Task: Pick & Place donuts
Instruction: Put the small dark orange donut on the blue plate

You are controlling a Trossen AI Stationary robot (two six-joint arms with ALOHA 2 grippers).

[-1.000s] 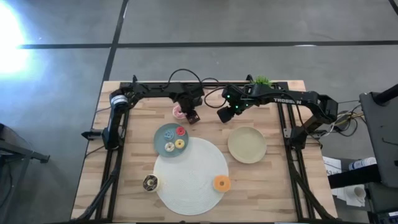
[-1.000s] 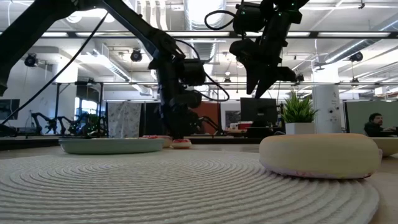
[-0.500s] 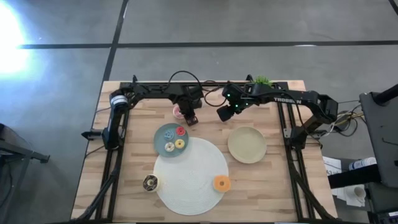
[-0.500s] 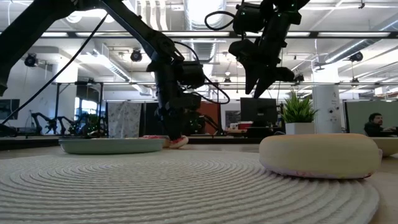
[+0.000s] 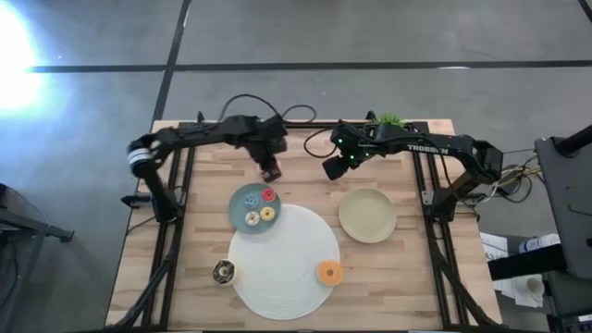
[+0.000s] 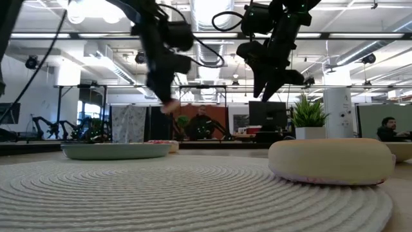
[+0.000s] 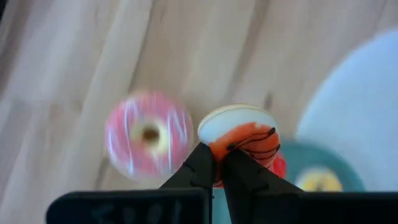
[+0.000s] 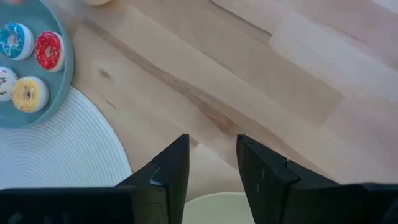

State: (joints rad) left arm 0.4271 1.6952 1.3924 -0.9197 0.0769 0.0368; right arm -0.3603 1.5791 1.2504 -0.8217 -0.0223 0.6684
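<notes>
My left gripper (image 5: 270, 172) hangs above the table's far middle, shut on a small donut (image 7: 239, 132) with a beige body and orange-red frosting. Below it a pink-frosted donut (image 7: 149, 134) lies flat on the wood. The teal plate (image 5: 238, 205) holds several tiny donuts, among them a red one (image 5: 269, 195) and a yellow one (image 5: 267, 214). An orange donut (image 5: 329, 272) lies on the white mat (image 5: 282, 250). A dark brown donut (image 5: 223, 272) lies at the mat's left edge. My right gripper (image 5: 333, 169) hovers open to the right, with nothing between its fingers. My left gripper pinches the small donut's frosted edge (image 7: 231, 152) between its two fingers. The fingers come from above, pointing down. The donut is lifted clear of the table (image 6: 168, 106) and shows tipped in the wrist view, its beige side turned away from the fingers.
A beige plate (image 5: 367, 215) sits at the right of the mat. A small green plant (image 5: 391, 120) stands at the far edge. Bare wood lies between the two plates and along the near corners. People show in the room beyond the table.
My left gripper has shut on the small orange-red donut beside the pink one and risen with it, moving a little toward the table's left. The small donut has tipped and come up clear of the wood. The pink donut has stayed on the table.
</notes>
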